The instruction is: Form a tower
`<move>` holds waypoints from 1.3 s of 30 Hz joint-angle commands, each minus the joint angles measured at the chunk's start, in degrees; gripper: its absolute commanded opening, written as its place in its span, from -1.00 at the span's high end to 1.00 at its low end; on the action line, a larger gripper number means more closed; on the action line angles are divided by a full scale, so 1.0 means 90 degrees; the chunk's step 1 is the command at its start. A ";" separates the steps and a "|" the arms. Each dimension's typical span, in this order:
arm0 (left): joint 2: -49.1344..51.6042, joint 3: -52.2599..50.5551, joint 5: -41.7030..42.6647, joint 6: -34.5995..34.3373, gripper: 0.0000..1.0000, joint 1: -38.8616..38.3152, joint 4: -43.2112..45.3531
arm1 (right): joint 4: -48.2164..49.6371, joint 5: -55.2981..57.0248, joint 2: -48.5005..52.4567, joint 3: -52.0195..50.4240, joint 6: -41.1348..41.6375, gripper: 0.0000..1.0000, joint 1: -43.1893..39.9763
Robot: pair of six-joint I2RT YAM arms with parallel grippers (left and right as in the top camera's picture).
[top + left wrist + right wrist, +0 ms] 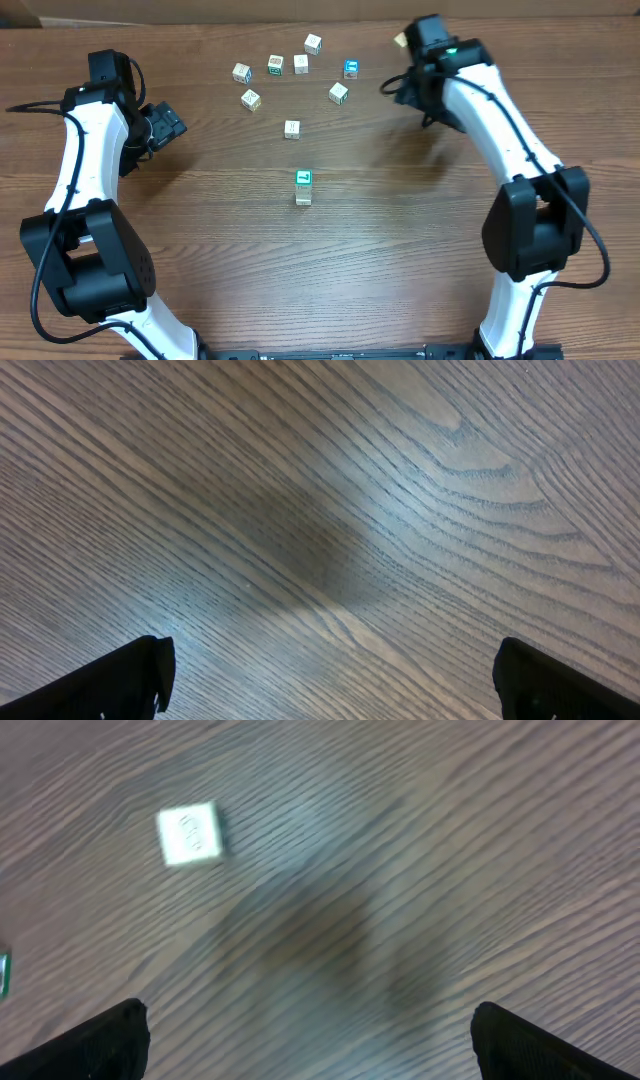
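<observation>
The tower [304, 188] stands mid-table, a narrow stack of pale cubes topped by a teal-green face. Several loose cubes lie behind it, among them one with a blue face [351, 69] and a pale one [292, 129]. My left gripper [168, 126] hovers at the left, far from the cubes. It is open [330, 670] over bare wood with nothing between its fingers. My right gripper [400, 88] is at the back right, beside the loose cubes. It is open [310, 1030] and empty. One white cube [190, 833] lies ahead of it to the left.
Another pale cube [400, 40] sits at the back, close to the right arm's wrist. The loose cubes spread in a band across the back of the wooden table [200, 230]. A light wall edge runs along the far side.
</observation>
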 commanded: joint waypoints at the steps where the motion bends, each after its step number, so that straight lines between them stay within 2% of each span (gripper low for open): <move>1: 0.0034 0.0053 0.0005 0.0073 -0.99 -0.0010 0.0002 | 0.0066 -0.0284 0.0005 -0.0046 -0.0024 -1.00 -0.0270; 32: 0.0034 0.0053 0.0005 0.0070 -0.99 -0.0022 0.0002 | 0.0245 -0.0517 0.0005 -0.0039 -0.0002 -1.00 -0.0406; 34: 0.0034 0.0053 0.0005 0.0073 -0.99 -0.0022 0.0002 | 0.0197 -0.1166 0.0002 0.0199 -0.0398 -1.00 -0.0403; 39: 0.0034 0.0053 0.0005 0.0073 -0.99 -0.0022 0.0002 | -0.0913 -0.1348 0.0002 0.1603 -0.0544 -1.00 -0.0386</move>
